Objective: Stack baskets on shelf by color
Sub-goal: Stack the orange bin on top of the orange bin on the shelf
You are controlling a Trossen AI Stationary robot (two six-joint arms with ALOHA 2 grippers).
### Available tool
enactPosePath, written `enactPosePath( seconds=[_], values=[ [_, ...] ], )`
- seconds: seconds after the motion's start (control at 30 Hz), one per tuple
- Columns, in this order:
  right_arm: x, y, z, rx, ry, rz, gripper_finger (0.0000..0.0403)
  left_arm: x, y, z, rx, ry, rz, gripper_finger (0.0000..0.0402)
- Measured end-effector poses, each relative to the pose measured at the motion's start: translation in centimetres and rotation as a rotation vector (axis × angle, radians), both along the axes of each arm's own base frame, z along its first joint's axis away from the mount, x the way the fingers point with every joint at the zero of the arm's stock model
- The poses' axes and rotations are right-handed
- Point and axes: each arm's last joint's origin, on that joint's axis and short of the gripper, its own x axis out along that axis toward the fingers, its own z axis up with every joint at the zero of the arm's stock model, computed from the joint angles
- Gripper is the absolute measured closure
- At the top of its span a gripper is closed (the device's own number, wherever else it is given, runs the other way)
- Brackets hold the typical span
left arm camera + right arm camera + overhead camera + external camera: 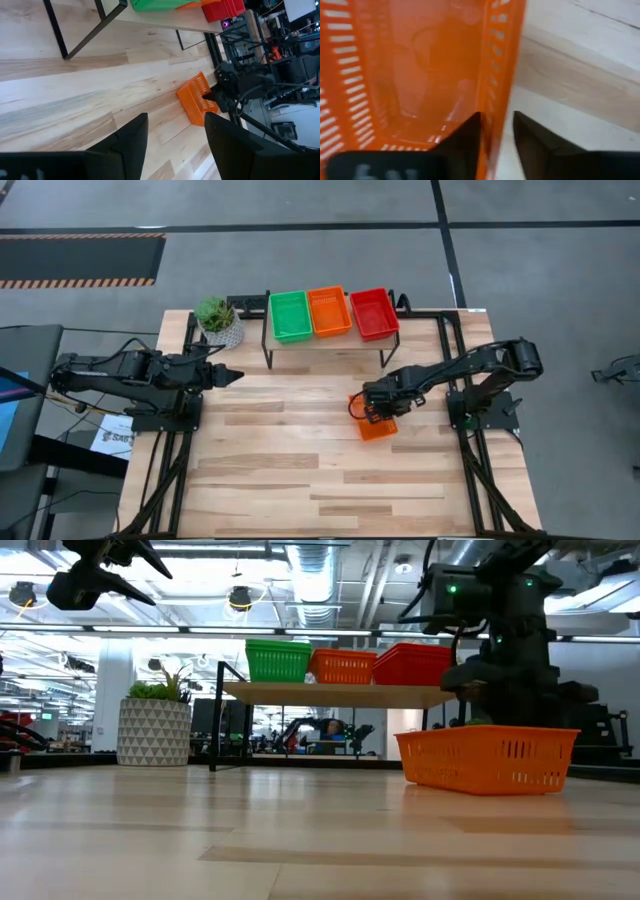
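Observation:
An orange basket [381,429] [490,760] [196,100] sits on the wooden table right of centre. My right gripper [372,412] [497,132] is down over its far part, closing across one wall. On the shelf [322,343] [340,693] at the table's far edge rest a green [290,315], an orange [329,311] and a red basket [374,313], side by side. My left gripper [232,375] [175,135] hovers open above the table's left side, touching nothing. My right gripper is closing on the orange basket by a side wall [500,90], one finger [467,132] inside the basket and the other [532,132] outside. It comes from above, its arm reaching in from the table's right. The basket looks level, with its bottom on the table.
A potted plant [218,320] [152,725] stands left of the shelf at the far edge. Bare wooden tabletop [290,470] spreads across the middle and near side. The shelf's black legs [266,360] stand on the table near the left gripper.

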Motion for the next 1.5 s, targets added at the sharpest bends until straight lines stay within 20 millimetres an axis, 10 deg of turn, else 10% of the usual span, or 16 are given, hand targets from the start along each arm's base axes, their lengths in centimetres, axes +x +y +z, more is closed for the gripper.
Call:
enactPosePath(
  seconds=[0.17,0.43,0.73,1.03,1.5],
  values=[
    [0.2,0.0,0.0,0.005,-0.023,0.016,0.0387,0.0,0.0,0.0,0.000,0.000,0.000,0.0218],
    [0.1,0.5,2.3,0.086,-0.163,0.041,0.0394,0.0,0.0,0.0,0.007,0.003,-0.005,0.0218],
    [0.0,-1.1,14.7,0.036,-0.638,0.025,0.0398,0.0,0.0,0.0,0.022,0.008,-0.014,0.0218],
    [0.4,-8.4,25.4,-0.348,-0.868,0.007,0.0399,0.0,0.1,0.0,0.037,0.009,0.000,0.0218],
    [5.3,-19.5,23.8,-0.418,-0.661,0.008,0.0396,0.0,0.1,0.0,0.060,0.010,0.022,0.0218]
  ],
)
